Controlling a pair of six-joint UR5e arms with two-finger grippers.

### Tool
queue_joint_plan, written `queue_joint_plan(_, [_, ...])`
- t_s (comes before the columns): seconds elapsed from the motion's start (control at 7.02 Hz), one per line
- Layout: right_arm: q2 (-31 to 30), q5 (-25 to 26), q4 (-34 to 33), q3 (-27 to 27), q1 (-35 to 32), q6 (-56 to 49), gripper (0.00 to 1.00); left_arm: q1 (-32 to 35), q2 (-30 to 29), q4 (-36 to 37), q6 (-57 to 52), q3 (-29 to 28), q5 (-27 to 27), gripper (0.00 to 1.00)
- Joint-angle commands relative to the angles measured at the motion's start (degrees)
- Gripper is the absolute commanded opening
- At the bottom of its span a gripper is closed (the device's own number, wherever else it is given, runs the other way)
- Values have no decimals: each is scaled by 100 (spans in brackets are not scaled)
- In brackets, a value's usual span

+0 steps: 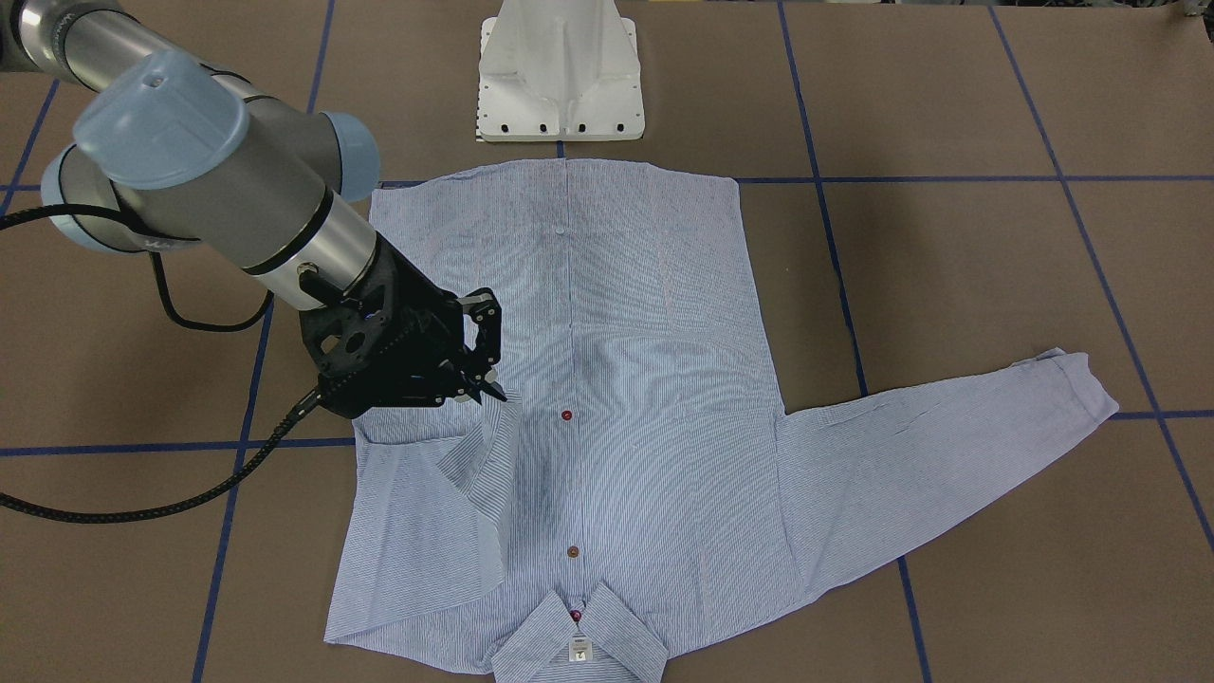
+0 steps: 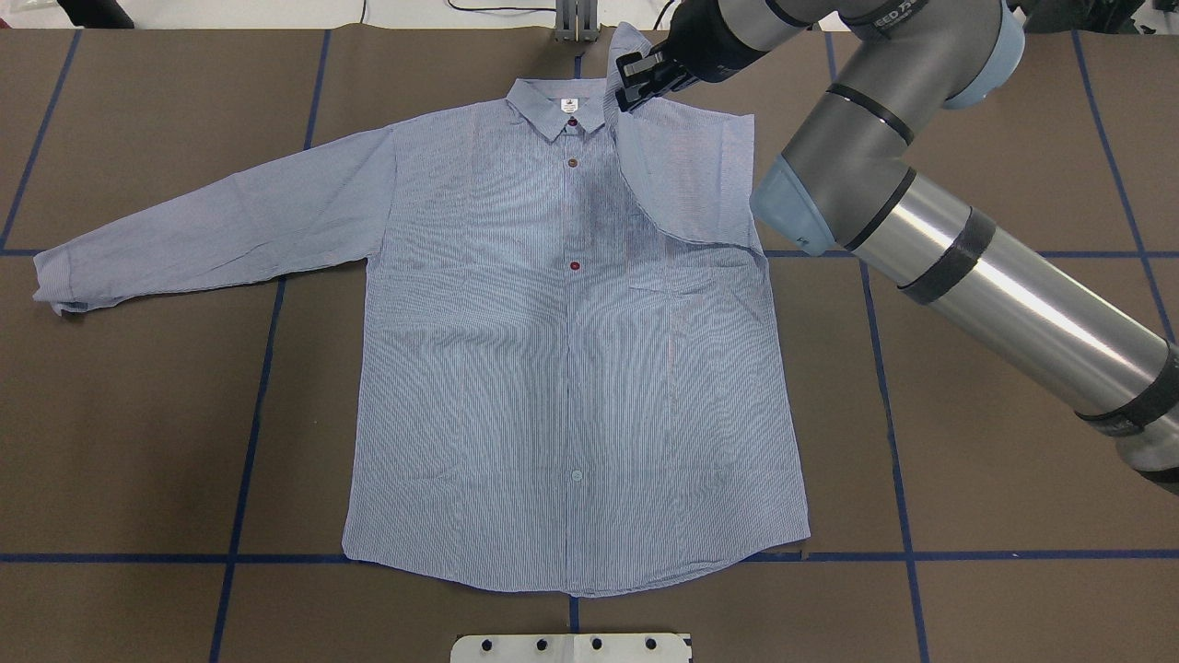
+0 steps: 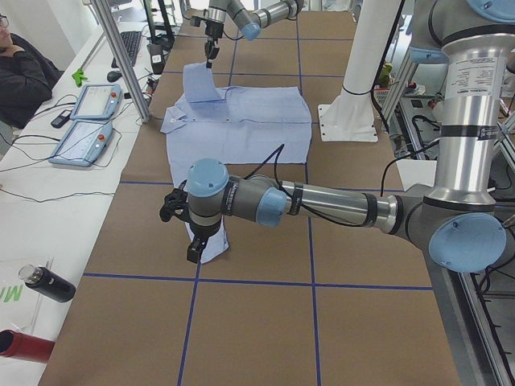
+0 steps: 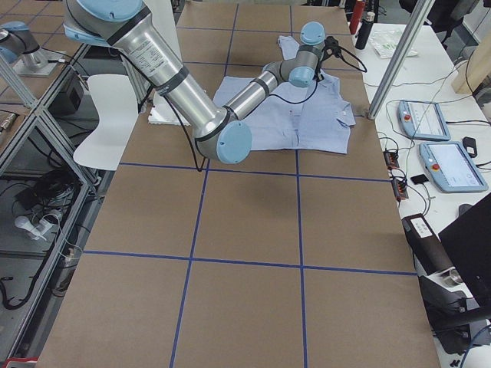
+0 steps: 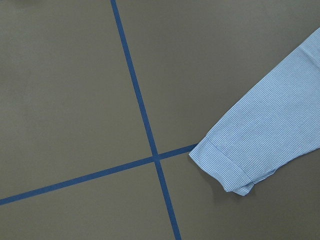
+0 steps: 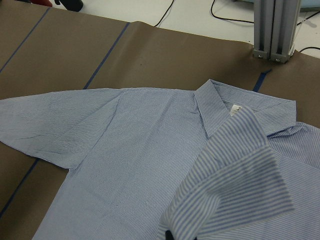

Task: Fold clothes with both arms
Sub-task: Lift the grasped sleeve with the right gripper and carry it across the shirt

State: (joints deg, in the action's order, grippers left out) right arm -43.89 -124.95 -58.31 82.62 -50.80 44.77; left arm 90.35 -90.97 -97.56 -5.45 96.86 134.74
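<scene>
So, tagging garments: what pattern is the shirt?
Shirt: fine blue-and-white stripes, clearest in right wrist view.

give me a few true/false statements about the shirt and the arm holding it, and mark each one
1. The right gripper holds one sleeve's cuff, raised over the front of the shirt. True.
2. The other sleeve is folded across the chest as well. False: it lies stretched out to the side, flat on the table.
3. The shirt lies front up, with its buttons showing. True.
4. The collar is the part nearest the white base. False: the hem is nearest the base, and the collar is at the far end.
</scene>
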Motion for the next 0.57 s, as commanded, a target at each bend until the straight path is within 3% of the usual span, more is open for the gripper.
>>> queue_joint_plan(0.0, [12,260,-5,-70,219,-3,0,0,0,0,0,-9,0,100])
queue_joint_plan(0.28, [108,444,-5,-402,429,-3,0,0,0,0,9,0,0,100])
queue_joint_plan(0.43, [370,498,-5,-831,535,-3,0,0,-8,0,9,0,0,100])
